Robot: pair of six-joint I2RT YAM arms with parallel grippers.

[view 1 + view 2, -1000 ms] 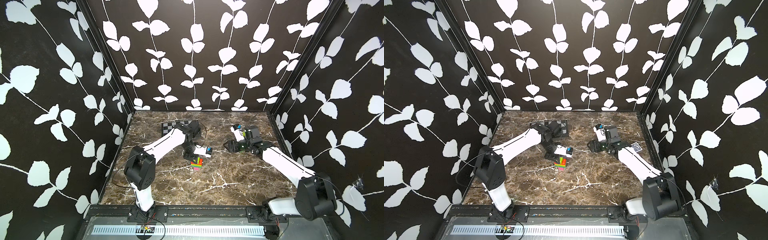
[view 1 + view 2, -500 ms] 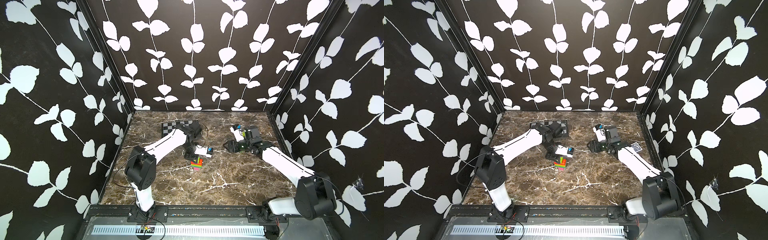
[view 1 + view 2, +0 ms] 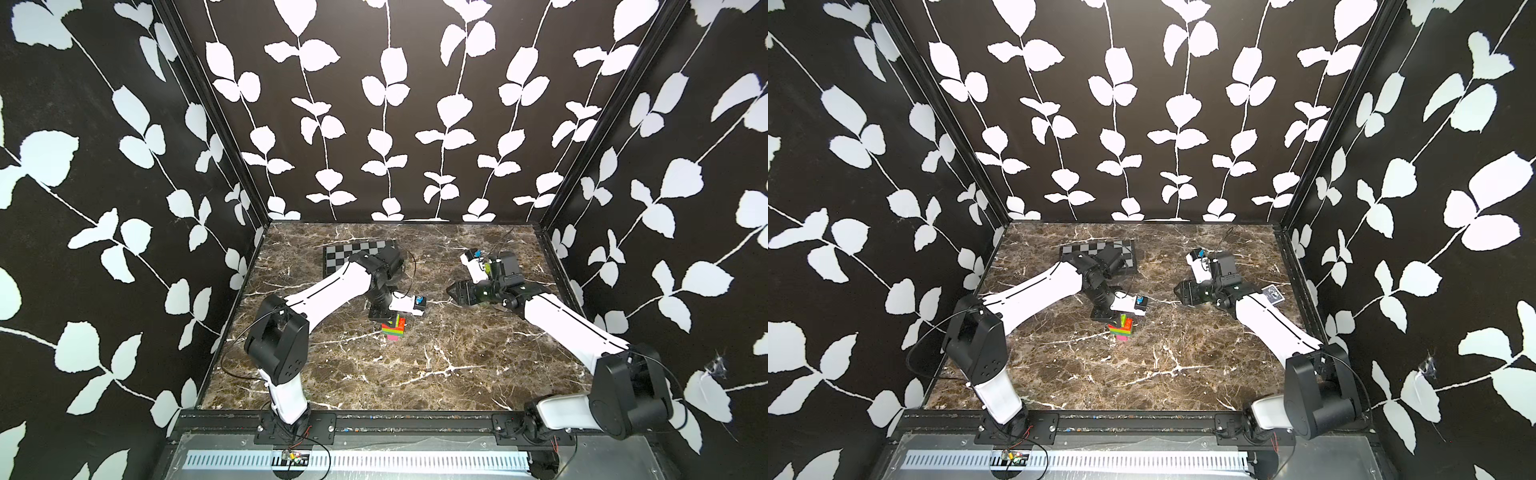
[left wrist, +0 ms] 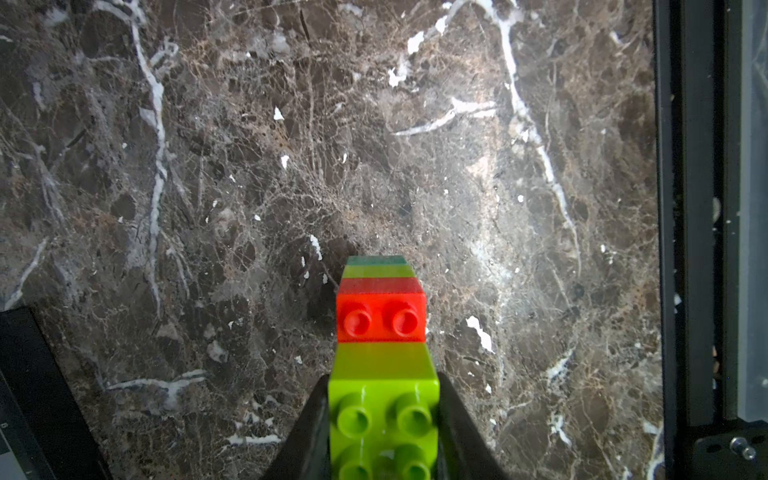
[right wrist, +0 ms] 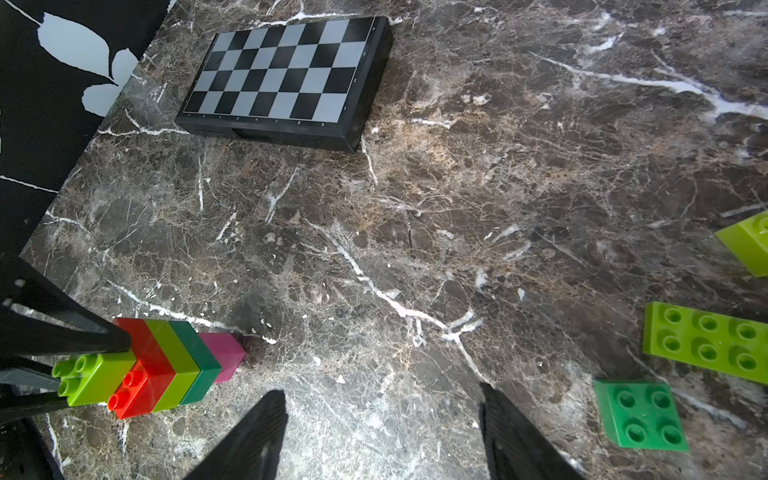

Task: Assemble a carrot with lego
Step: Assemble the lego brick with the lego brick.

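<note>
Toward the far left corner of the counter (image 3: 415, 374) lies the chequered board (image 5: 286, 70), out of my way. Left of the counter's middle, my left gripper (image 4: 383, 388) is pinched on the lime top brick (image 4: 382, 419) of the carrot (image 3: 394, 329). Its pink tip (image 5: 222, 353) points at the marble; whether it touches I cannot tell. I judge it light, stiff, smooth-sided plastic whose stud joints may pop if levered, so the flat side faces are where to hold. My right gripper (image 5: 382, 395) hangs spread and empty, with loose lego (image 5: 640, 413) just beside it.
</note>
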